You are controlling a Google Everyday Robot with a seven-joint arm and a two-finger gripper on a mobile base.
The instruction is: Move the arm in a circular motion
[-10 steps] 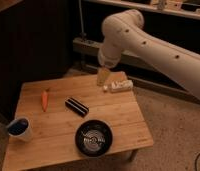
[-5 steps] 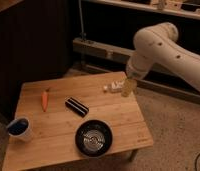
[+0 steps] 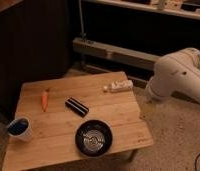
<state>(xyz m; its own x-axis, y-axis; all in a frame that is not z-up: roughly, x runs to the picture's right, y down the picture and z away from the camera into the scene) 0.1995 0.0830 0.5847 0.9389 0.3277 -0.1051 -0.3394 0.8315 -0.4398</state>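
Pale wood planks make up the low square counter [image 3: 53, 125], which fills the lower left of the frame, one corner pointing towards the bottom right. It stands on a speckled grey floor [image 3: 178, 142], with a dark panelled wall behind it.

My glossy white arm [image 3: 180, 75], built of thick rounded segments, comes in from the right edge at mid height. It hangs over the floor, just beyond the counter's right corner and apart from it, with its bulbous lower end nearest the counter. My jaws do not show in this view, so I cannot tell whether they are clenched or released, and the arm touches nothing on the counter.

Behind the counter a long grey metal beam [image 3: 113, 52] runs across the upper middle of the frame.

On the counter, near its front edge, sits a round black dish with pale rings inside [image 3: 94, 138]. At the left corner stands a white mug with a blue inside [image 3: 19, 128]. Near the middle lies a short black rectangular block [image 3: 76, 106], set at an angle. To its left lies a small orange carrot [image 3: 44, 100], lengthwise up the frame. At the far right edge lies a small white oblong object [image 3: 118, 86], the thing nearest my arm.
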